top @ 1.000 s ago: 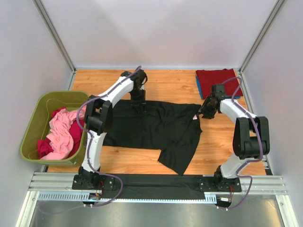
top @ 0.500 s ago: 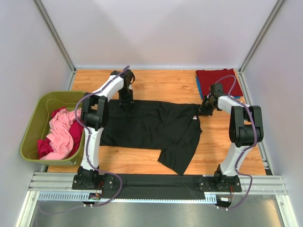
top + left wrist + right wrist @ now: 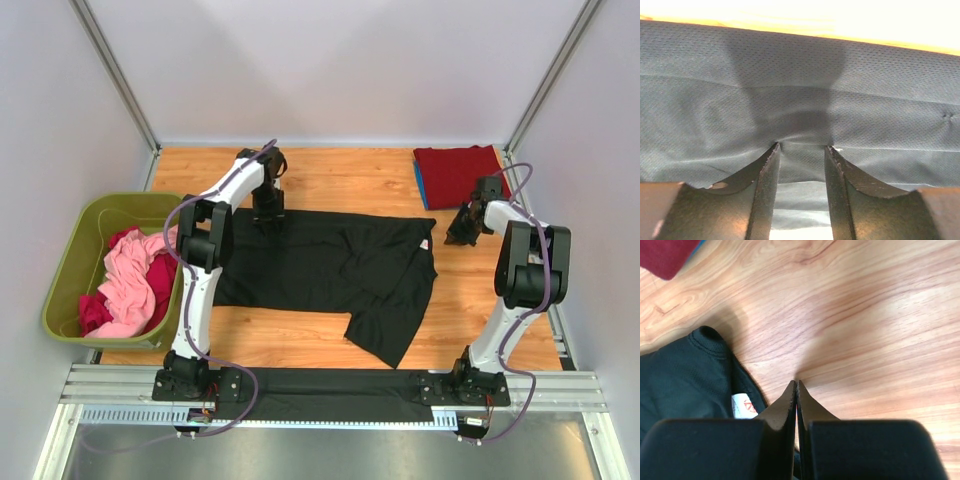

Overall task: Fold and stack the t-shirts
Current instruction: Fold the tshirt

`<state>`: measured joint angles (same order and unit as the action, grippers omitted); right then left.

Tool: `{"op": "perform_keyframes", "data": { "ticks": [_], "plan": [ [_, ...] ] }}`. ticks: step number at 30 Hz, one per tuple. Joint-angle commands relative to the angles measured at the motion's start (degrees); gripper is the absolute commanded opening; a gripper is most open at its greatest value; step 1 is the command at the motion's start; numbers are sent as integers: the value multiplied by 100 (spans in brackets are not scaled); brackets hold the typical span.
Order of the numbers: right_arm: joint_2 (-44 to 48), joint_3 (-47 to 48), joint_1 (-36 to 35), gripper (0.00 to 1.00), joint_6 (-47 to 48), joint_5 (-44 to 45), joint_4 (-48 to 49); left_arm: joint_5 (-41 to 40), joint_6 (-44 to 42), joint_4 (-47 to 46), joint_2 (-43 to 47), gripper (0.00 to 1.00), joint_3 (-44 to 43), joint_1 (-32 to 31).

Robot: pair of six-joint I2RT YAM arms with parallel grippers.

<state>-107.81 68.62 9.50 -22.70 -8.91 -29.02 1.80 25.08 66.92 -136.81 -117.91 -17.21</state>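
A black t-shirt (image 3: pixel 320 265) lies spread across the middle of the table, its collar and white label (image 3: pixel 425 243) at the right end. My left gripper (image 3: pixel 268 222) stands on the shirt's far edge. In the left wrist view its jaws are apart (image 3: pixel 802 147), the tips pressing into the black cloth (image 3: pixel 790 75). My right gripper (image 3: pixel 460 237) is just right of the collar. It is shut over bare wood (image 3: pixel 797 382), with nothing visible between the tips, and the collar (image 3: pixel 685 385) and label (image 3: pixel 742 407) lie to its left. A folded dark red shirt (image 3: pixel 458 172) rests on a blue one (image 3: pixel 419 185) at the back right.
An olive-green bin (image 3: pixel 66 268) at the left holds a pink shirt (image 3: pixel 130 285) and a magenta one (image 3: pixel 95 312). Grey walls and metal posts enclose the table. A corner of the dark red shirt (image 3: pixel 662 255) shows in the right wrist view.
My right gripper moved right, off the collar, and shut. The shirt's collar end shifted slightly right. My left gripper slid left along the far edge, its jaws opening wider.
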Motion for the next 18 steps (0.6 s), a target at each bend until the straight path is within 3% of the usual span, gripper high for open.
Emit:
{"op": "perform_keyframes", "data": {
  "ticks": [1,9,14,18],
  "plan": [
    [-21,230,-71,0,196,144,-235,110,-117,-143,111,50,-241,7],
    [611,425,-343,9,-383,-242,-641,-354,-424,-91,269,52,-619,78],
    [744,161,-852,9,-797,-454,-237,-585,-513,-30,261,51,-672,130],
    [348,11,-915,9,-947,-384,343,-839,-627,-29,322,51,-479,218]
  ]
}}
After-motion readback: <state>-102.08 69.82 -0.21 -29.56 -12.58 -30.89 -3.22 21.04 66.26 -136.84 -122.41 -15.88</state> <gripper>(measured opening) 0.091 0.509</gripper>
